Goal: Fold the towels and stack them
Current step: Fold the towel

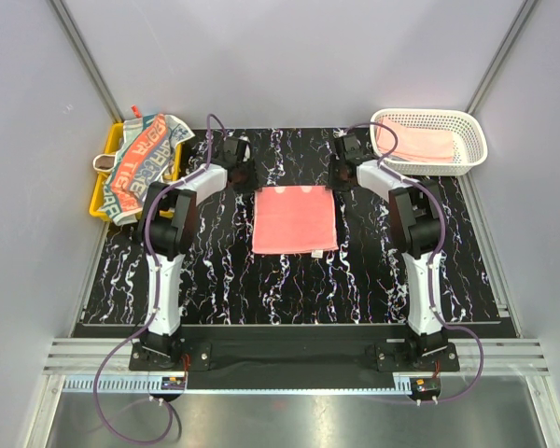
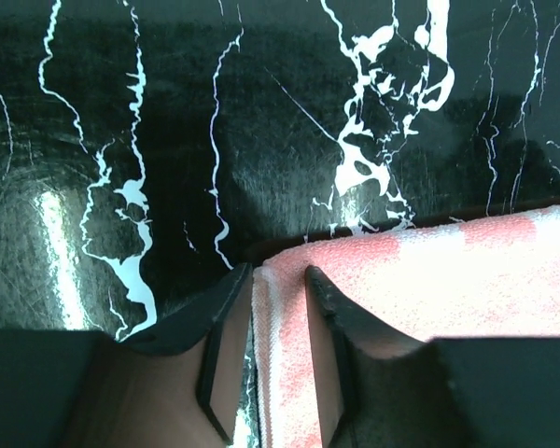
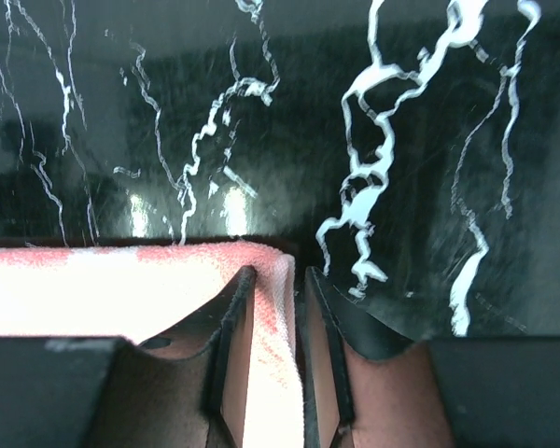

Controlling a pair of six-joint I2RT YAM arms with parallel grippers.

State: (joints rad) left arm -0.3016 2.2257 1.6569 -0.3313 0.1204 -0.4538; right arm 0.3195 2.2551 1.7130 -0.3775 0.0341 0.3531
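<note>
Item: pink towel (image 1: 294, 219), one, lying flat and squared at the middle of the black marbled worktop (image 1: 215, 271), its long sides running left to right across the overhead frame. You find both arms reached to its upper edge, one at each top corner, which suits lifting that edge and bringing it over toward the bottom edge for a first fold. Left fingers (image 2: 222, 310): part-open, astride the upper-left corner, the hem lying between them with a dark gap along one side; no pinch is evident yet. Right fingers (image 3: 331, 317): set narrow on the upper-right corner, the hem bunched up between them, not yet a grip. Matched holds at both corners should keep the edge level and the fold square. Other stock: lettered towel (image 1: 140, 163), cream with red and teal blocks, heaped unfolded over the yellow tray (image 1: 101, 198) at the upper left of the frame; second pink towel (image 1: 415, 145), lying loose in the white basket (image 1: 467, 154) at the upper right. Both containers sit well apart from the working towel. Obstructions: the worktop below the towel, toward the arm bases, shows nothing lying on it, so you have room there for the fold; judge the arms' own cables the only likely snag.
</note>
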